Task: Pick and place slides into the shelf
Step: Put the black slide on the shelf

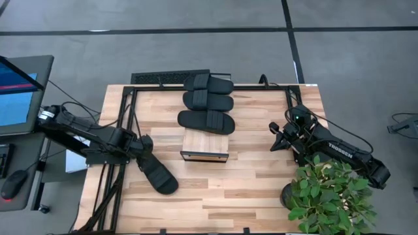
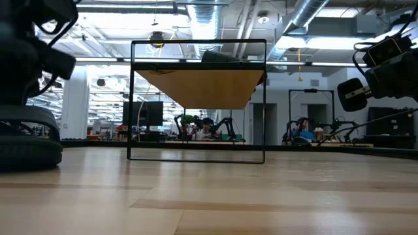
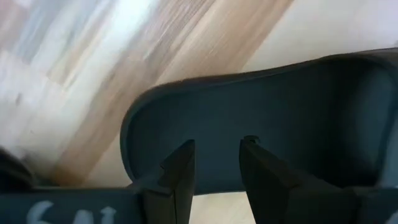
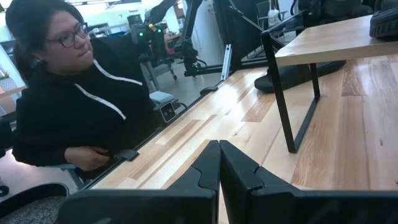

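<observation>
One black slide (image 1: 158,173) lies slantwise on the table at the near left, also seen in the low view (image 2: 26,140). My left gripper (image 1: 145,145) points down over its far, rounded end (image 3: 186,106), fingers open, with the slide's surface showing in the gap (image 3: 216,146). The shelf (image 1: 204,147) stands mid-table. Three more slides (image 1: 208,101) lie in a row on its far side. All three rest on the shelf top (image 4: 385,22). My right gripper (image 1: 277,137) waits at the right, level and shut (image 4: 219,162).
A potted plant (image 1: 330,196) stands at the near right corner beside my right arm. Black frame rails (image 1: 124,130) run along the table's left side. A person (image 4: 62,93) sits beyond the table edge. Bare wood lies near the front middle (image 1: 228,196).
</observation>
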Robot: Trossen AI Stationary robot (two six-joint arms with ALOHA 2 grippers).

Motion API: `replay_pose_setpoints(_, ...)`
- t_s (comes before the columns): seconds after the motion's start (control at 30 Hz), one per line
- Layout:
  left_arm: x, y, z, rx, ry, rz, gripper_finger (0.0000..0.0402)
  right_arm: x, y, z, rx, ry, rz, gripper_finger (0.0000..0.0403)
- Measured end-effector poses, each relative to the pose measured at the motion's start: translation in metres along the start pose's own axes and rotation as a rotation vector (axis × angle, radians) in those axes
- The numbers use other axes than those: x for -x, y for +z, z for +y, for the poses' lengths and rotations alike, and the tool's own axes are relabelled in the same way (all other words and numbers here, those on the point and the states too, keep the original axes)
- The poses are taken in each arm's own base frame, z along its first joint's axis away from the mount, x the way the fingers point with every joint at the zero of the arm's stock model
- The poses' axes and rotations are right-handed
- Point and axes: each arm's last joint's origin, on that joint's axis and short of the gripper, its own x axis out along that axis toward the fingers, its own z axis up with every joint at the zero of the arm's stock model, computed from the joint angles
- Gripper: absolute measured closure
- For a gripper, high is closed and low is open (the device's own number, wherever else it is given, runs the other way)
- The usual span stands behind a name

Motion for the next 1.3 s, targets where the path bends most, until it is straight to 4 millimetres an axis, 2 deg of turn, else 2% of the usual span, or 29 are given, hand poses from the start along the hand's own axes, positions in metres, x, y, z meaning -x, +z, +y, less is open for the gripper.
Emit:
replay_pose_setpoints(0.13,-0.009,-0.002,0.005,0.049,0.029,-0.009,0.0288,0.0,0.0,0.0,0.0,0.0,0.0,0.0403)
replay_pose_setpoints(0.6,-0.009,0.005,0.012,0.089,0.025,0.007,0.0288,0.0,0.0,0.0,0.0,-0.001,0.0,0.0403)
replay_pose_setpoints(0.77,-0.003,0.006,0.011,0.009,0.011,0.049,0.0288,0.0,0.0,0.0,0.0,0.0,0.0,0.0403)
replay_pose_setpoints(1.03,0.027,0.012,0.009,-0.186,0.161,-0.021,0.0288,0.0,0.0,0.0,0.0,0.0,0.0,0.0403)
replay_pose_setpoints(1.3,0.013,0.014,0.008,-0.227,0.223,0.048,0.0288,0.0,0.0,0.0,0.0,0.0,0.0,0.0403)
